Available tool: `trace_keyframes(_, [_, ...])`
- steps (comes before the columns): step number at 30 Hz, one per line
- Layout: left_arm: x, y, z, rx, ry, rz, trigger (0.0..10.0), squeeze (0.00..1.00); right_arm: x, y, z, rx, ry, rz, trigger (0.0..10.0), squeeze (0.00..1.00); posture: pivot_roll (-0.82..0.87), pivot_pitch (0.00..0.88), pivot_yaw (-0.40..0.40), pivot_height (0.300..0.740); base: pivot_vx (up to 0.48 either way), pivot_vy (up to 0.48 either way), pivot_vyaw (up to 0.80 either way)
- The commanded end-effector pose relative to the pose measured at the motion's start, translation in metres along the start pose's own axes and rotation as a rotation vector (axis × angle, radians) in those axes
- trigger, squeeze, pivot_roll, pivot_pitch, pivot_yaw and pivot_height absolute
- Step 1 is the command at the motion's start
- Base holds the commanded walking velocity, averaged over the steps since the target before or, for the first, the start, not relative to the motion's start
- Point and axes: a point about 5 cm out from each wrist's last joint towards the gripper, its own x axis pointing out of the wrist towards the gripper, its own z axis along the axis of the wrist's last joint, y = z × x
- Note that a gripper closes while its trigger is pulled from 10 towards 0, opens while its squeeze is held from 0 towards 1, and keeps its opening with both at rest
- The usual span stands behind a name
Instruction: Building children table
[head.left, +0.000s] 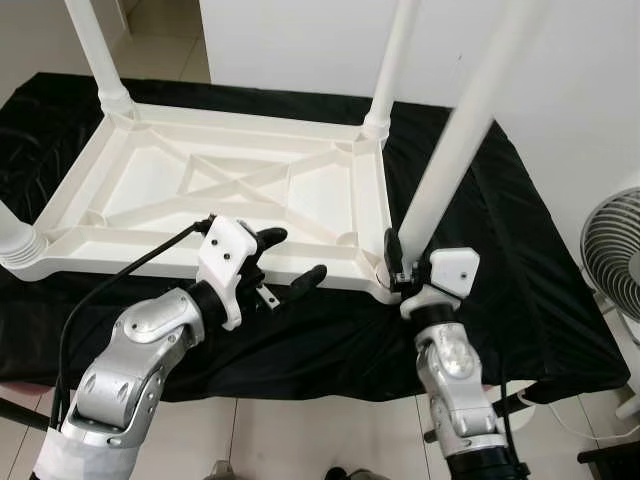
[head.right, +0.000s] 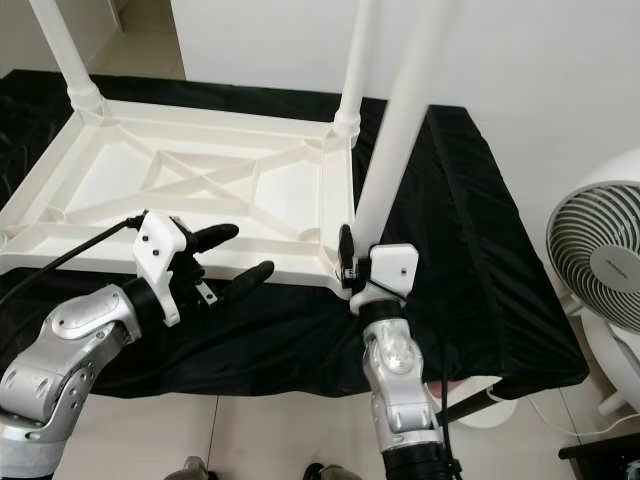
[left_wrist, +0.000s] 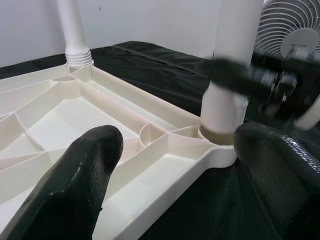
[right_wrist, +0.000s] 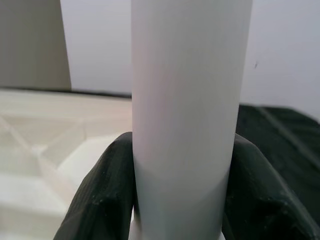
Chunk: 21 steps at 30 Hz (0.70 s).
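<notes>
Tabletop: one white plastic tabletop (head.left: 230, 195) lies upside down on the black-draped surface (head.left: 520, 290), ribbed underside up, its long axis running across my view from left to right.
Legs counted: four white legs, one at each corner of the tabletop, all pointing upward.
Near-right leg: this leg (head.left: 455, 140) stands in the tabletop's corner nearest my right arm and leans a little away from the tabletop toward its top.
Far legs: the far-left leg (head.left: 97, 50) and far-right leg (head.left: 392, 60) rise from the back corners.
Near-left leg: the stub (head.left: 15, 245) at the tabletop's near-left corner is mostly out of frame.
Right claw: my right claw (head.left: 395, 268) pinches the near-right leg just above its socket; in the right wrist view a finger (right_wrist: 100, 195) presses each side of the tube.
Left claw: my left claw (head.left: 290, 260) hangs spread over the tabletop's near long edge, holding nothing, its tips aimed at the near-right corner.
Fan: one white fan (head.right: 600, 255) stands on the floor beyond the surface's right end.
Cut off: every leg top runs out of frame, so their lengths cannot be judged.
Hard to make out: in the left wrist view my right claw is a dark blur against the leg base.
</notes>
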Motion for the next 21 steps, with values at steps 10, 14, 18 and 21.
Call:
trace_keyframes(10, [0.001, -0.001, -0.004, -0.008, 0.005, 0.027, 10.0, 0.0, -0.004, 0.0, 0.001, 0.021, 0.021, 0.005, 10.0, 0.0, 0.15, 0.125, -0.061, 0.74, 0.0, 0.0, 0.0])
trace_keyframes(14, [0.005, 0.002, 0.002, -0.012, -0.012, 0.015, 10.0, 0.0, 0.001, -0.009, -0.001, -0.004, 0.058, 0.049, 10.0, 0.0, 0.15, 0.124, -0.06, 0.74, 0.0, 0.0, 0.0])
trace_keyframes(18, [0.01, 0.004, 0.005, 0.008, -0.018, -0.014, 10.0, 0.0, 0.006, -0.015, -0.002, -0.028, 0.083, 0.102, 10.0, 0.0, 0.15, 0.122, -0.062, 0.74, 0.0, 0.0, 0.0])
trace_keyframes(21, [0.014, 0.003, 0.008, -0.005, -0.036, -0.029, 10.0, 0.0, 0.008, -0.015, -0.002, -0.037, 0.093, 0.128, 10.0, 0.0, 0.16, 0.12, -0.065, 0.74, 0.0, 0.0, 0.0])
